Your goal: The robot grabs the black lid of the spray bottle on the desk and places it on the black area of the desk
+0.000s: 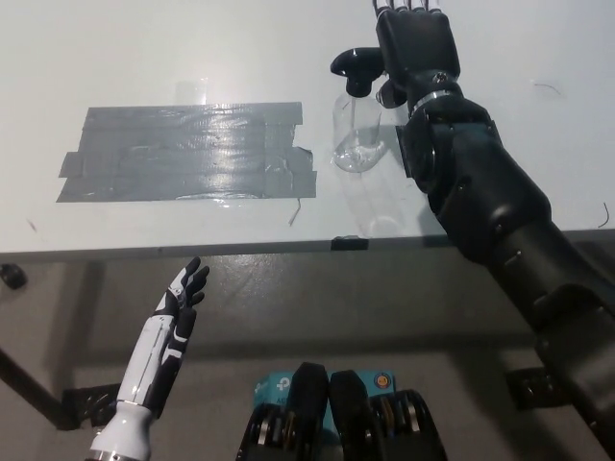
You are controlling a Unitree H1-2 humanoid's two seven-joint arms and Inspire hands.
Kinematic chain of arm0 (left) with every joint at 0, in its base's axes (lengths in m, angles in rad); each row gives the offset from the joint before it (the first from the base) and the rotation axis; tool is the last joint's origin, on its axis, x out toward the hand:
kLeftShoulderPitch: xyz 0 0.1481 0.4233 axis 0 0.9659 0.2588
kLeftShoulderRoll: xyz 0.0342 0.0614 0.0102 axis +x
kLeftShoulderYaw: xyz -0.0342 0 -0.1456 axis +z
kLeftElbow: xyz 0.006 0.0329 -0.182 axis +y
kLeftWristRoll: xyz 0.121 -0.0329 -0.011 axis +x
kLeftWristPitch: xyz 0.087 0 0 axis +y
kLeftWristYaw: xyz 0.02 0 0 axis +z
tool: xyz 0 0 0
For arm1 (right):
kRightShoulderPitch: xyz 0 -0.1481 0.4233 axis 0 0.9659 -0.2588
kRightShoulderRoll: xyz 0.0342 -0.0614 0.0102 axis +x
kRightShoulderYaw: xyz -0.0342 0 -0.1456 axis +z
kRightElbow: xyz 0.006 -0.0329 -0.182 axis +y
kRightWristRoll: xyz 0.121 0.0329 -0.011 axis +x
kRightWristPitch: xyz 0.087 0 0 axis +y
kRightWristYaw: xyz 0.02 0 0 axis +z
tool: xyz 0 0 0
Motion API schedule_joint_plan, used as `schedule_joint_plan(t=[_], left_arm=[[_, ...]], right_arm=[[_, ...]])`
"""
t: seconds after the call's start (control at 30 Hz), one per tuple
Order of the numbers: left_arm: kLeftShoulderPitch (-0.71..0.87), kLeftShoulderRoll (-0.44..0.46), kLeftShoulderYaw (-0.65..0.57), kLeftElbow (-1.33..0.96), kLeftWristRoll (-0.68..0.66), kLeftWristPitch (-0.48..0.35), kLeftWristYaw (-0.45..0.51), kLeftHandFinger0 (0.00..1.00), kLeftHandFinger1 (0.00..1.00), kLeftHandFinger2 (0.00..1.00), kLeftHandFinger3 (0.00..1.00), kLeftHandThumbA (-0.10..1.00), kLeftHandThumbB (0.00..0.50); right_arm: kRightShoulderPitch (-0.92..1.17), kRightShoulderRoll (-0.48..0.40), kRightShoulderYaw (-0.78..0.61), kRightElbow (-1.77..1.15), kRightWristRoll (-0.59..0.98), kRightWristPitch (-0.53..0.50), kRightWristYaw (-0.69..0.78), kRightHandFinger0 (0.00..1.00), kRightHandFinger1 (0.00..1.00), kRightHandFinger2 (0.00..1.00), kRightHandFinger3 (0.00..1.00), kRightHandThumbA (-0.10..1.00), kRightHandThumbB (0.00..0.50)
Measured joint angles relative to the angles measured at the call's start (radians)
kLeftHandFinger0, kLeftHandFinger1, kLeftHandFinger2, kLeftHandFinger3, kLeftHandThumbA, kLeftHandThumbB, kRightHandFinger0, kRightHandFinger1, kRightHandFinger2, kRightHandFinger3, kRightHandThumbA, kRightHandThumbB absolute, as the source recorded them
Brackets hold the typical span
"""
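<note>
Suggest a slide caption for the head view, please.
Black right hand beside the spray bottle's black lid; white left hand rests below.

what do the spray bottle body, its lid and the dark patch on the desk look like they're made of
Bottle body: clear plastic or glass; the desk shows through.
Lid: black, probably plastic, with slight sheen.
Dark patch: overlapping strips of glossy grey-black tape, edges and glare visible.

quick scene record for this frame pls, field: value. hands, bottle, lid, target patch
right hand: black right hand over the spray head from the right, fingers extended; grip not confirmable
left hand: white left hand open, resting below the desk edge, lower left
spray bottle: clear spray bottle upright on the white desk
lid: black lid on the bottle
target: black area of taped strips, left of the bottle, nothing on it
</note>
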Motion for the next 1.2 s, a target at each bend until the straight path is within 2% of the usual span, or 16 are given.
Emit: schedule_joint_plan(t=[0.13, 0.17, 0.2, 0.23, 0.27, 0.3, 0.33, 0.37, 0.4, 0.47, 0.6, 0.63, 0.77, 0.97, 1.1, 1.2], left_arm=[[0.000, 0.001, 0.000, 0.000, 0.002, 0.000, 0.000, 1.00, 1.00, 1.00, 1.00, 1.00, 0.027], [0.000, 0.001, 0.000, 0.000, 0.002, 0.000, 0.000, 1.00, 1.00, 1.00, 1.00, 1.00, 0.027], [-0.001, 0.001, 0.000, 0.000, 0.003, 0.000, 0.000, 1.00, 1.00, 1.00, 1.00, 1.00, 0.027], [-0.001, 0.001, 0.000, 0.000, 0.003, 0.000, -0.001, 1.00, 1.00, 1.00, 1.00, 1.00, 0.031], [-0.002, 0.002, 0.000, 0.000, 0.003, 0.000, -0.001, 1.00, 1.00, 1.00, 1.00, 1.00, 0.033], [-0.002, 0.002, 0.000, 0.000, 0.003, 0.000, -0.001, 1.00, 1.00, 1.00, 1.00, 1.00, 0.035], [-0.003, 0.002, 0.000, 0.000, 0.003, 0.000, -0.001, 1.00, 1.00, 1.00, 1.00, 1.00, 0.030], [-0.003, 0.002, 0.000, 0.000, 0.003, 0.001, -0.001, 1.00, 1.00, 1.00, 1.00, 1.00, 0.029], [-0.004, 0.002, 0.000, 0.000, 0.003, 0.001, -0.001, 1.00, 1.00, 1.00, 1.00, 1.00, 0.031], [-0.004, 0.002, 0.000, 0.000, 0.003, 0.002, -0.001, 1.00, 1.00, 1.00, 1.00, 1.00, 0.022], [-0.004, 0.002, 0.000, 0.000, 0.002, 0.006, -0.002, 1.00, 1.00, 1.00, 1.00, 1.00, 0.035], [-0.004, 0.002, 0.000, 0.000, 0.002, 0.007, -0.004, 1.00, 1.00, 1.00, 1.00, 1.00, 0.062], [-0.004, 0.002, 0.000, -0.001, 0.001, 0.014, -0.008, 1.00, 1.00, 1.00, 1.00, 1.00, 0.042], [-0.008, 0.005, -0.004, -0.001, 0.002, 0.014, -0.016, 1.00, 1.00, 1.00, 1.00, 1.00, 0.029], [-0.011, 0.006, -0.005, -0.003, 0.001, 0.015, -0.022, 1.00, 1.00, 1.00, 1.00, 1.00, 0.038], [-0.015, 0.007, -0.005, -0.003, 0.001, 0.015, -0.022, 1.00, 1.00, 1.00, 1.00, 1.00, 0.037]], right_arm=[[-0.001, 0.000, 0.000, 0.019, 0.009, -0.006, -0.011, 1.00, 1.00, 1.00, 1.00, 1.00, 0.428], [-0.002, 0.001, 0.000, 0.026, 0.010, -0.008, -0.015, 1.00, 1.00, 1.00, 1.00, 1.00, 0.398], [-0.004, 0.001, 0.000, 0.034, 0.011, -0.013, -0.027, 1.00, 1.00, 1.00, 1.00, 0.99, 0.330], [-0.008, 0.002, 0.000, 0.052, 0.012, -0.023, -0.046, 1.00, 0.88, 0.83, 1.00, 0.85, 0.284], [-0.013, 0.002, 0.000, 0.069, 0.013, -0.032, -0.061, 0.82, 0.69, 0.65, 0.87, 0.73, 0.242], [-0.017, 0.002, -0.001, 0.083, 0.014, -0.042, -0.076, 0.37, 0.36, 0.42, 0.59, 0.51, 0.240], [-0.021, 0.001, -0.002, 0.097, 0.017, -0.053, -0.094, 0.13, 0.19, 0.28, 0.49, 0.37, 0.246], [-0.022, 0.002, -0.002, 0.105, 0.018, -0.061, -0.106, 0.01, 0.06, 0.19, 0.38, 0.30, 0.242], [-0.023, 0.002, -0.002, 0.116, 0.018, -0.070, -0.124, 0.00, 0.00, 0.16, 0.37, 0.34, 0.223], [-0.022, 0.004, -0.002, 0.136, 0.019, -0.085, -0.156, 0.00, 0.00, 0.11, 0.35, 0.39, 0.209], [-0.022, 0.009, -0.003, 0.160, 0.020, -0.112, -0.218, 0.00, 0.00, 0.10, 0.26, 0.44, 0.204], [-0.022, 0.010, -0.004, 0.161, 0.021, -0.118, -0.233, 0.00, 0.00, 0.10, 0.26, 0.45, 0.205], [-0.022, 0.016, -0.023, 0.161, 0.034, -0.156, -0.298, 0.00, 0.00, 0.07, 0.19, 0.51, 0.205], [-0.045, 0.016, -0.062, 0.149, 0.058, -0.205, -0.378, 0.00, 0.20, 0.20, 0.17, 0.61, 0.181], [-0.068, 0.015, -0.076, 0.142, 0.075, -0.235, -0.403, 0.00, 0.21, 0.22, 0.17, 0.68, 0.164], [-0.075, 0.014, -0.087, 0.134, 0.090, -0.253, -0.413, 0.00, 0.30, 0.36, 0.15, 0.69, 0.159]])
